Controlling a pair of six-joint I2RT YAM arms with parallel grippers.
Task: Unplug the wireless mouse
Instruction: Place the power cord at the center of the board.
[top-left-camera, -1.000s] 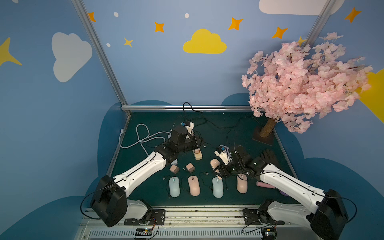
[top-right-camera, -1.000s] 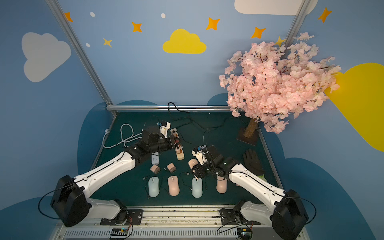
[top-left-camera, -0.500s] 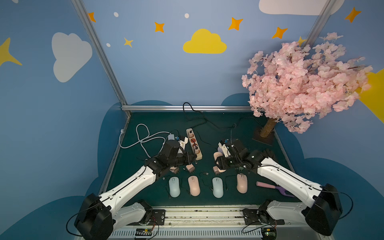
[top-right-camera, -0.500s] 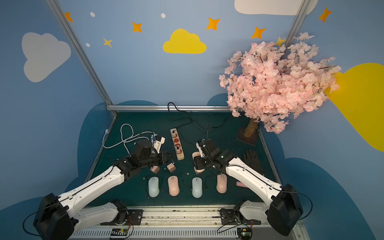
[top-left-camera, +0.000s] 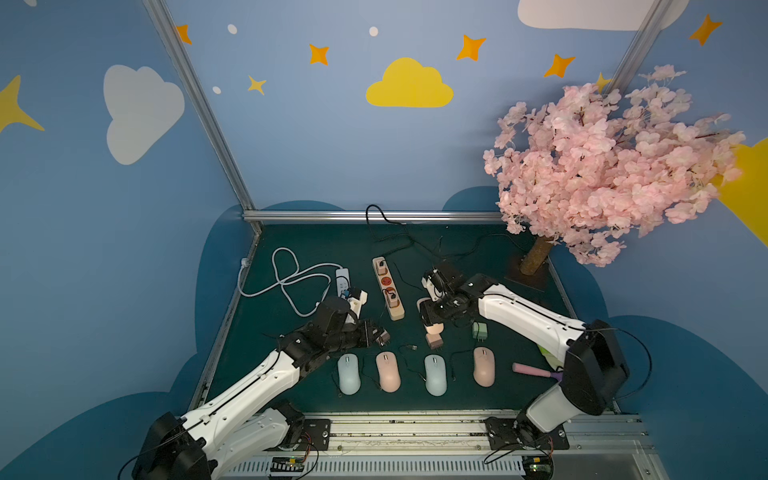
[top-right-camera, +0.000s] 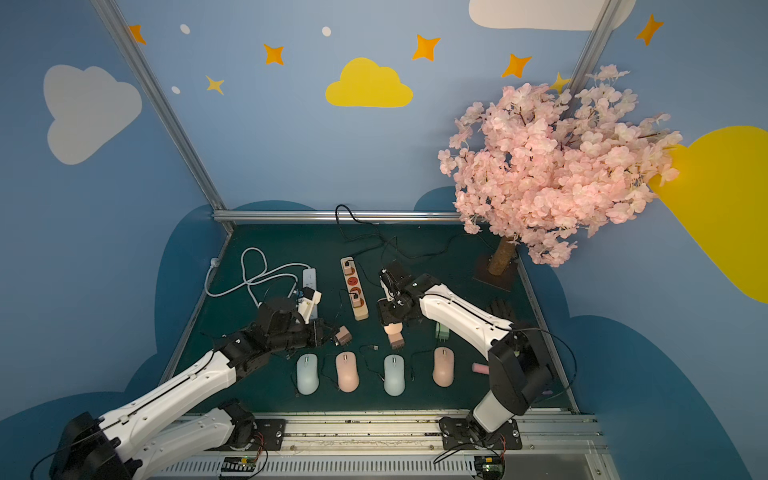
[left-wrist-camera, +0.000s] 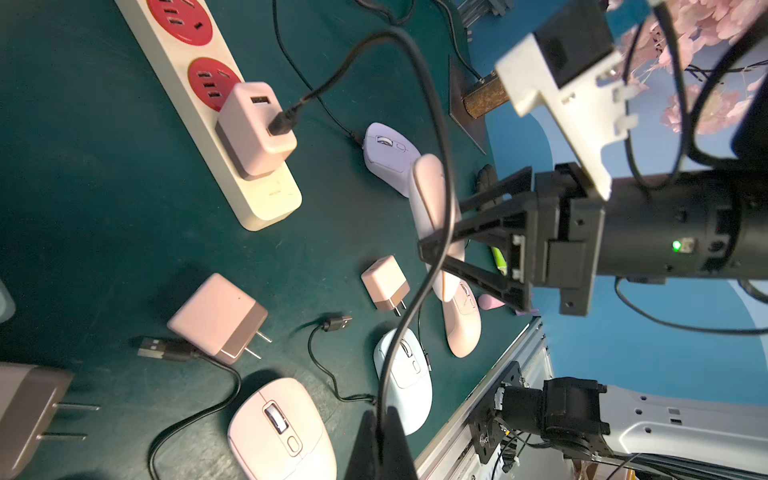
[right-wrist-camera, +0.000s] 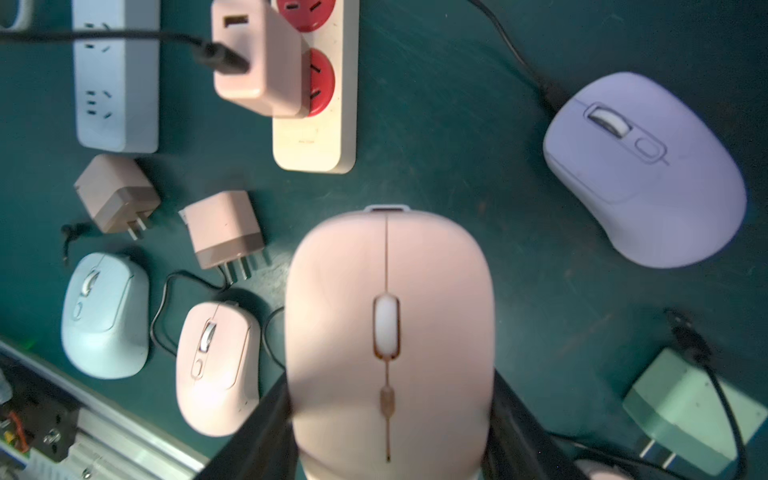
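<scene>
So we've got the rounded pink plastic wireless mouse (right-wrist-camera: 388, 291) gripped in the right tool (right-wrist-camera: 390, 382) up off the dark green surface (top-left-camera: 316, 241), about 3 o'clock, seen from above, from our left tool (left-wrist-camera: 380, 424), which is clenched on the thin black cable (left-wrist-camera: 446, 187).

A pale pink wireless mouse (right-wrist-camera: 388, 332) with a white scroll wheel is held above the green mat (right-wrist-camera: 457, 124), and its front port is seen unplugged. The black charging cable (left-wrist-camera: 282, 122) is plugged into a pink adapter (left-wrist-camera: 255, 129) on the beige power strip (left-wrist-camera: 266, 199).
</scene>
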